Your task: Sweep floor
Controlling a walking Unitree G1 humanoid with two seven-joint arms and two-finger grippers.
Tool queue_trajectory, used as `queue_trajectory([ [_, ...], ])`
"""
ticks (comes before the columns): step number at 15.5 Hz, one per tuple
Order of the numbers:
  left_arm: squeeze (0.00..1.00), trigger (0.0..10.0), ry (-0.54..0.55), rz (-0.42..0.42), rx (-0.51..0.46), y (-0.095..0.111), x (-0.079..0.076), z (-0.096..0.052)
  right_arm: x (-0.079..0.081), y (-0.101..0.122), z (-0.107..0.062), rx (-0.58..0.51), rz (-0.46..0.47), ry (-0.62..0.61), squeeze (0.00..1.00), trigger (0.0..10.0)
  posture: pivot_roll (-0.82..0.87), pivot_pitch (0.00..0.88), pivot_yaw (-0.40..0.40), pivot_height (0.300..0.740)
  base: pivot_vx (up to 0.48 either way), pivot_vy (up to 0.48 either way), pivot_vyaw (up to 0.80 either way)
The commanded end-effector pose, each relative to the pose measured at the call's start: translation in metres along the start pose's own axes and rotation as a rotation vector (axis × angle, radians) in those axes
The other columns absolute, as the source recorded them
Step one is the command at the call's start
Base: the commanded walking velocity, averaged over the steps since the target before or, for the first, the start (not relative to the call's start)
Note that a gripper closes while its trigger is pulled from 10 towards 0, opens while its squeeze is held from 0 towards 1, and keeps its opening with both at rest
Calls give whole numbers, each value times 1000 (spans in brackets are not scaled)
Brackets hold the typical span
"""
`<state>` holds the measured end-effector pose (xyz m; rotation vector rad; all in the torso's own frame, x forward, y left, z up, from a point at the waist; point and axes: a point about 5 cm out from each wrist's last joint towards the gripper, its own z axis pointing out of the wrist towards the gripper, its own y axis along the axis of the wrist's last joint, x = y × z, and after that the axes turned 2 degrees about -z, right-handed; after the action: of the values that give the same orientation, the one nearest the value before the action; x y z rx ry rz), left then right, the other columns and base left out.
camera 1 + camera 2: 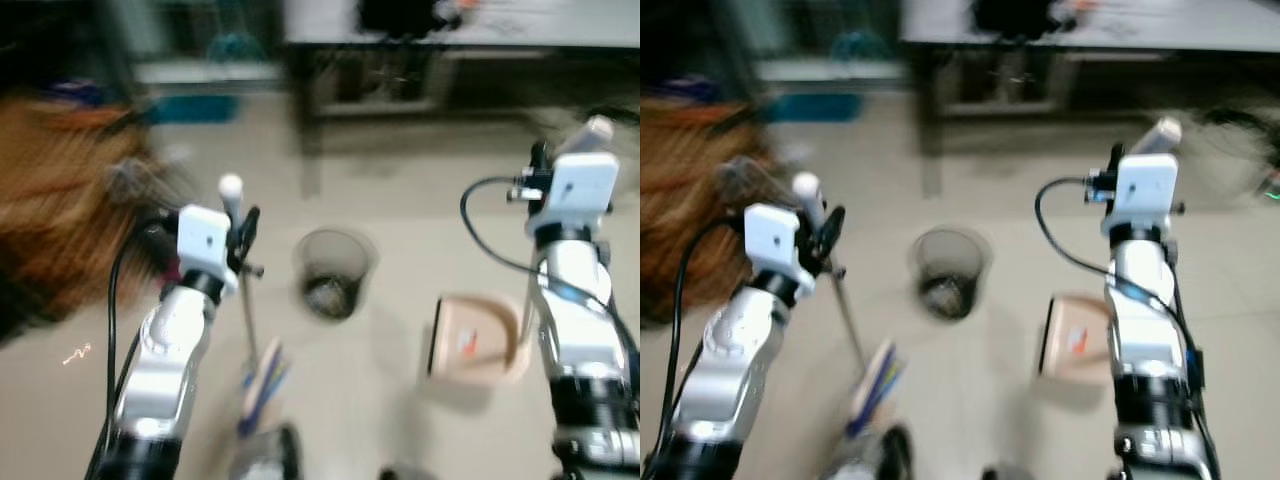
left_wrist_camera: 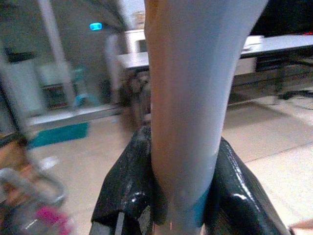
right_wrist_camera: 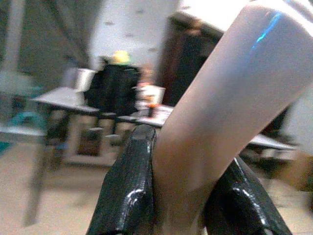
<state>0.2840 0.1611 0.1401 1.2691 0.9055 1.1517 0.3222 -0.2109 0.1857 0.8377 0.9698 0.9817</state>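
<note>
On the pale tiled floor [image 1: 400, 200] ahead of the robot stands a small mesh waste bin [image 1: 334, 272] with some dark material in its bottom. Left gripper [image 2: 178, 196] is raised at mid-height, fingers pinching the broom handle [image 1: 246, 300]; left wrist view confirms both black pads pressed against the pale shaft. Broom head [image 1: 264, 385] rests low on the floor, just left of and nearer than the bin, bristles blurred. Right gripper [image 3: 183, 196] is likewise clamped on the pale handle of the dustpan [image 1: 477, 340], which hangs beige and open-faced to the right of the bin, near the floor; whether it touches cannot be told. Head views are motion-blurred, so fine debris on the tiles cannot be resolved. Dark-legged table [image 1: 450, 40] crosses the background, a brown blurred mass at far left. Judgement: tools are both in hand and positioned around the bin, and the bin's contents suggest some waste already collected; how much floor remains unswept cannot be determined from this moment.
</note>
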Motion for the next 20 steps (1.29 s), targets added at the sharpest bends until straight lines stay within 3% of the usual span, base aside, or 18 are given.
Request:
queue_trajectory([
  [1, 0, 10000, -17, 32, -51, 15, 0, 6, -1, 12, 1, -49, 29, -3, 0, 10000, -26, 7, 17, 740, -337, 0, 0],
  [7, 0, 10000, -2, 37, -65, 20, 0, 7, 21, -4, -12, 42, 60, 64, 0, 10000, -30, 27, 16, 740, -264, 0, 0],
  [12, 0, 10000, 69, 68, -34, 18, 10, 7, 39, -29, -24, 221, 129, 114, 0, 10000, -22, 43, 9, 740, 0, 0, 0],
  [17, 0, 10000, 110, 75, -29, 17, 11, 9, 50, -27, -28, 243, 174, 145, 0, 10000, -26, 49, 9, 740, 0, 0, 0],
  [20, 0, 10000, 112, 85, -23, 16, 11, 8, 53, -29, -30, 270, 156, 155, 0, 10000, -22, 50, 6, 740, 329, 0, 0],
])
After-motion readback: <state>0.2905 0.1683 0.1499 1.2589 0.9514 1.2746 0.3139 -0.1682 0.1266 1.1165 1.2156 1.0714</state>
